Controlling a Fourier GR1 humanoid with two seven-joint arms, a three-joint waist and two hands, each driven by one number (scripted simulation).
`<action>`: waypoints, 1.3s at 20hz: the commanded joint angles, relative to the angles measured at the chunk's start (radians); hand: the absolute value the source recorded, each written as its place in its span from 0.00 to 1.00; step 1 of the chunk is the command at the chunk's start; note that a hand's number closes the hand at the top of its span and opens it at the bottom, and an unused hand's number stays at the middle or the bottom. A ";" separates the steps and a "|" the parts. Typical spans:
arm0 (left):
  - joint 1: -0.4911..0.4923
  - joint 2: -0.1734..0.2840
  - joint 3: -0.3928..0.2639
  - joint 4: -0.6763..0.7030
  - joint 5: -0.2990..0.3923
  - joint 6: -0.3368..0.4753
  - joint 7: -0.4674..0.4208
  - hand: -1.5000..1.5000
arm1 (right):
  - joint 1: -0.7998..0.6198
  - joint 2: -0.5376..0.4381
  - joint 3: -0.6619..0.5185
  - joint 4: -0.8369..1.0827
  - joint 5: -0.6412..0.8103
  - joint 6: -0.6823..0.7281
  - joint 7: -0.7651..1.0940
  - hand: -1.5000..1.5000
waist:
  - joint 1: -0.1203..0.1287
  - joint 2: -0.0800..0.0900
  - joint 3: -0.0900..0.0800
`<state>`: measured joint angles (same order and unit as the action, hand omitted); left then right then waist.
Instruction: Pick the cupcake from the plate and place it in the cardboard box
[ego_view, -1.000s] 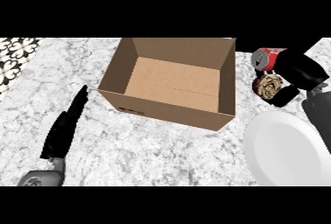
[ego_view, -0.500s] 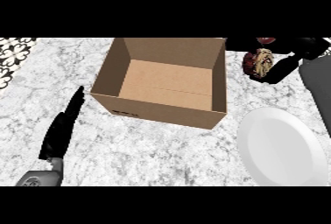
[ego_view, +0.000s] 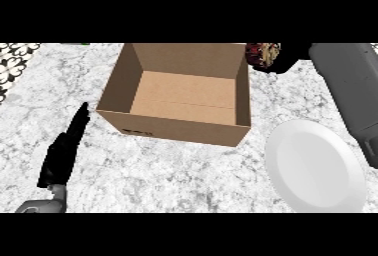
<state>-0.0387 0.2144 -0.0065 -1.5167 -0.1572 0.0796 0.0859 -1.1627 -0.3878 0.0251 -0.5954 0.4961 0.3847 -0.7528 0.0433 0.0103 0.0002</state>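
1. The cardboard box (ego_view: 177, 97) is sitting open on the marble counter (ego_view: 162, 175), and its brown floor is showing.
2. The cupcake (ego_view: 263, 53) is hanging in the air just past the box's right wall, up by its far right corner. It is not inside the box.
3. The right hand (ego_view: 284, 59) is curling around the cupcake and holding it, right beside that same corner of the box.
4. The grey right forearm (ego_view: 351, 90) is running down along the box's right side.
5. The white plate (ego_view: 314, 167) is lying flat on the counter, near the box's front right corner.
6. The left hand (ego_view: 65, 147) is resting to the left of the box with its fingers straight, pointing up toward the box's left wall.
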 joint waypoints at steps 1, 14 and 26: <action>0.016 0.031 0.036 -0.011 0.037 -0.041 -0.005 0.50 | -0.093 0.076 0.016 0.054 0.013 0.034 0.008 1.00 | -0.008 -0.003 0.000; -0.004 -0.011 0.015 0.013 -0.013 -0.008 0.003 0.50 | -0.176 0.372 0.094 0.203 0.130 -0.136 0.180 1.00 | -0.015 -0.001 -0.001; -0.056 0.005 0.019 0.041 -0.005 -0.056 -0.015 0.50 | -0.137 0.387 0.214 0.333 0.030 -0.224 0.245 0.00 | 0.041 0.011 -0.002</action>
<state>-0.0604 0.2011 -0.0071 -1.5130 -0.1771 0.0497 0.0836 -1.3406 -0.0056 0.1985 -0.2812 0.5604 0.1901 -0.4903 0.0742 0.0179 -0.0013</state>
